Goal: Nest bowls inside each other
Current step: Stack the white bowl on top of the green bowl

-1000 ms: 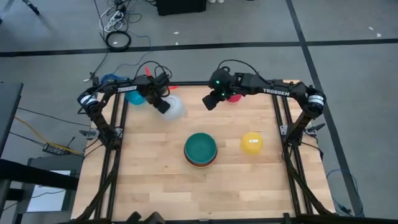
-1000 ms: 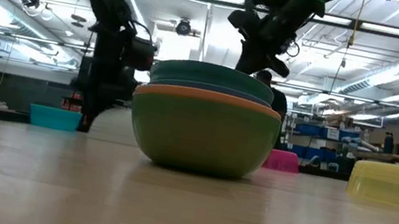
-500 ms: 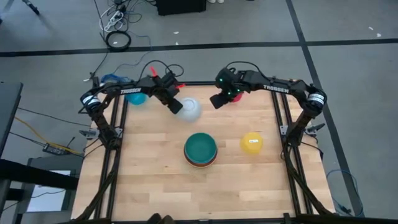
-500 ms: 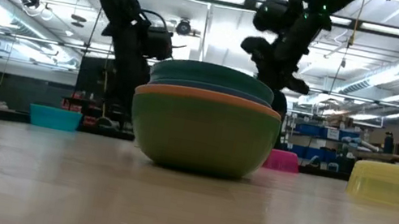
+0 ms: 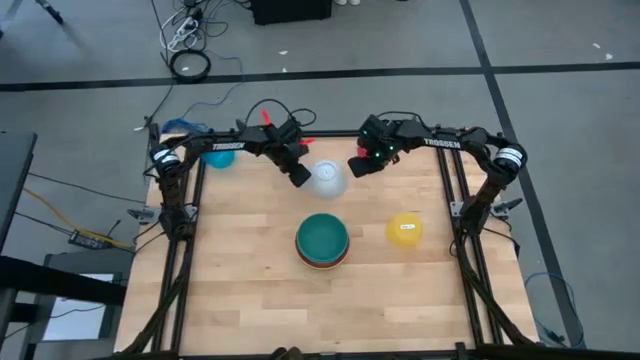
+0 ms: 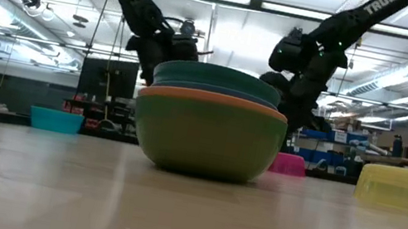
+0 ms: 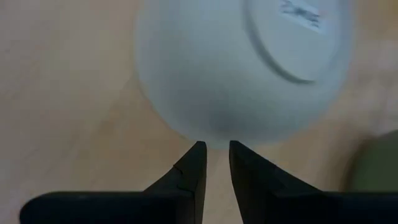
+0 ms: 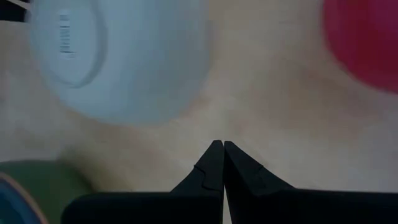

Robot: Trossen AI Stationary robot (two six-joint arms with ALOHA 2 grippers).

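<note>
The left gripper [image 7: 215, 163] pushes the rim of the white bowl [image 5: 327, 178], a smooth round plastic shell lying bottom-up just above centre of the high view. The right gripper [image 8: 218, 163], fingers pressed together and empty, hovers just right of it. Both dark arms reach inward from the table's upper corners. Centre frame sits a glossy nested stack [image 5: 322, 241], teal inside, orange and green outside; a yellow bowl [image 5: 404, 230] lies right. The tabletop [image 5: 240, 290] is pale planked wood.

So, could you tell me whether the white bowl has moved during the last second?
Yes. In the high view the white bowl, pushed by the left hand, has travelled rightward across the table, ending closer above the stacked bowls.
</note>
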